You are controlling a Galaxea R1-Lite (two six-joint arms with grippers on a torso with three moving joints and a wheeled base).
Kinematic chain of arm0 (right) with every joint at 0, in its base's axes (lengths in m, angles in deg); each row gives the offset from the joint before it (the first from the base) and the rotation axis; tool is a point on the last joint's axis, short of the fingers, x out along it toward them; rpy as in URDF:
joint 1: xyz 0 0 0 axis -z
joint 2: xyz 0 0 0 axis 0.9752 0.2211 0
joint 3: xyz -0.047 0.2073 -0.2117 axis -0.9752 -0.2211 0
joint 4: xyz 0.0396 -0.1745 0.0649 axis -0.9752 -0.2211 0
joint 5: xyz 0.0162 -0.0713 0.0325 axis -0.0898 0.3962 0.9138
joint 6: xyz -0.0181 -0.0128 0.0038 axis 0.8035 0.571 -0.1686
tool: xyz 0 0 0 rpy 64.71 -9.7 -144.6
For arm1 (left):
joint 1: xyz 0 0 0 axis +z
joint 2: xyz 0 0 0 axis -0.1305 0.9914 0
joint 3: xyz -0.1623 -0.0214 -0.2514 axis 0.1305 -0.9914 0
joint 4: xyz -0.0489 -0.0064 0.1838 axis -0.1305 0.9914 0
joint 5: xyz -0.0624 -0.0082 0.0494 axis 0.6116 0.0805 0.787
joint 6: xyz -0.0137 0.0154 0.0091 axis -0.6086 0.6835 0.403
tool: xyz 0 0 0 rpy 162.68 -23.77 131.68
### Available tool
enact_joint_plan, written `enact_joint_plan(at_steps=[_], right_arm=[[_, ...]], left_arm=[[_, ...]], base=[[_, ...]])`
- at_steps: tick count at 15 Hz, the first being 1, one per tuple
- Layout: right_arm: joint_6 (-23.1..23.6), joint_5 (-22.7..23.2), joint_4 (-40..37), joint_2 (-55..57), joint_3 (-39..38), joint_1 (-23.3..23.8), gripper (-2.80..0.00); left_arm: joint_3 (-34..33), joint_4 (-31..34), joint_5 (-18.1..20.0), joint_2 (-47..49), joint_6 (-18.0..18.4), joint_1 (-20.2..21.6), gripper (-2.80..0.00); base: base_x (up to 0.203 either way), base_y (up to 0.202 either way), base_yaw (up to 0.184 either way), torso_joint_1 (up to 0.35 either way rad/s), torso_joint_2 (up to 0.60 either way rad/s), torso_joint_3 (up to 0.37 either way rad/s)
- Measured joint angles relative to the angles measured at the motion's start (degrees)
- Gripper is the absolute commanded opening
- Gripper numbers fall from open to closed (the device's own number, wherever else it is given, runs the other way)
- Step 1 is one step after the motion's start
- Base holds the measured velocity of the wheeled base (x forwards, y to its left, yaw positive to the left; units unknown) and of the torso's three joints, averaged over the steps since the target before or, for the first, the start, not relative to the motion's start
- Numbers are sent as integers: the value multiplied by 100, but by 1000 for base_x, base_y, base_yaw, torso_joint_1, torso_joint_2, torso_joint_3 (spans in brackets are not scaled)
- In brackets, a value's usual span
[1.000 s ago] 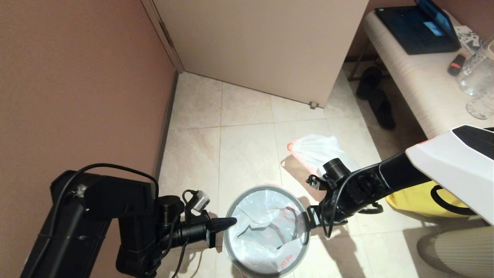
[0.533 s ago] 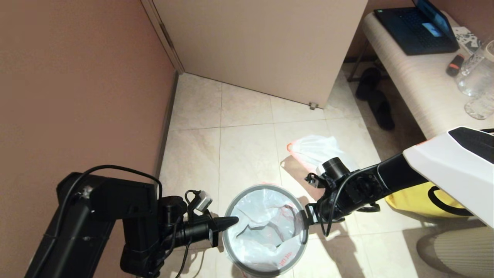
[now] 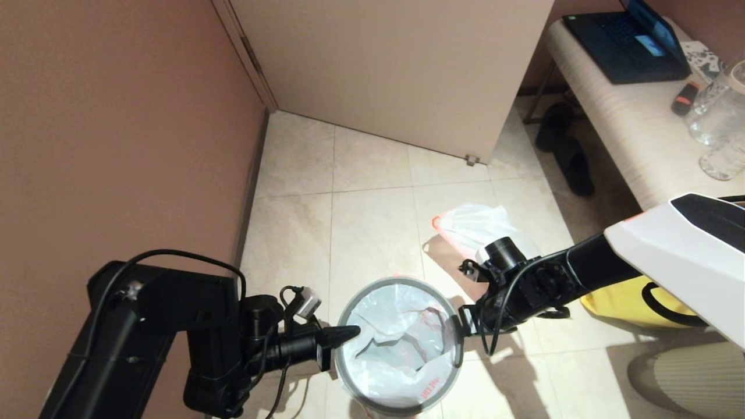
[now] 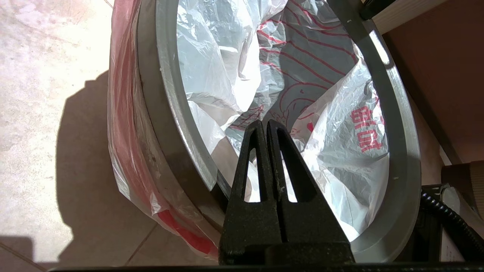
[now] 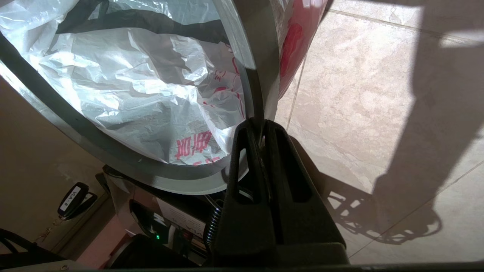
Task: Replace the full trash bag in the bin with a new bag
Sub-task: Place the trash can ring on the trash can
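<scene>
A: Where are the grippers?

B: The left gripper (image 3: 348,333) slants downward, its closed tips over the left edge of the bin (image 3: 349,389), above the liner and gripping nothing. The right gripper (image 3: 460,331) is at the bin's right edge, fingers pressed together against the grey hoop (image 3: 344,314); whether it pinches plastic there I cannot tell.

A: And the bin itself?

B: It stands upright on the tiled floor (image 3: 366,227), mouth facing up. The new bag (image 3: 387,372) lines it: thin translucent white plastic, crumpled inward, with a red line drawing and red characters. Its pink band is folded over the outside, under the hoop.

A: The full trash bag (image 3: 474,224)?

B: Farther off on the floor, beyond the right arm, lying slumped, its pink-red rim toward the left.

A: Anything else?

B: A yellow tote (image 3: 617,305) is right of the bin.
</scene>
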Motion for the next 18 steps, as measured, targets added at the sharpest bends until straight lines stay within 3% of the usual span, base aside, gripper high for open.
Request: enact_joint_plan(at_steps=[7,12,16,18], right_arm=[[-240,-99,-156,-873,-353,-319,-280],[-715,-132,-536,-2204,-695,-658,-280],[-745,-1074,-815,-3202,-1509,-836,-280],[-680,-1497,-964,-3693,-1716,-836,-280]], left_arm=[[-176,72,-25,-470,-35,97,-280],[-838,30,5,-1763,-155,156,-280],[-1564,17,-306,-3481,-665,-134,-280],[-2117,113,-869,-4109,-796,-304,-280]], base=[[0,0,0,0,0,0],[0,0,0,0,0,0],[0,0,0,0,0,0],[0,0,0,0,0,0]])
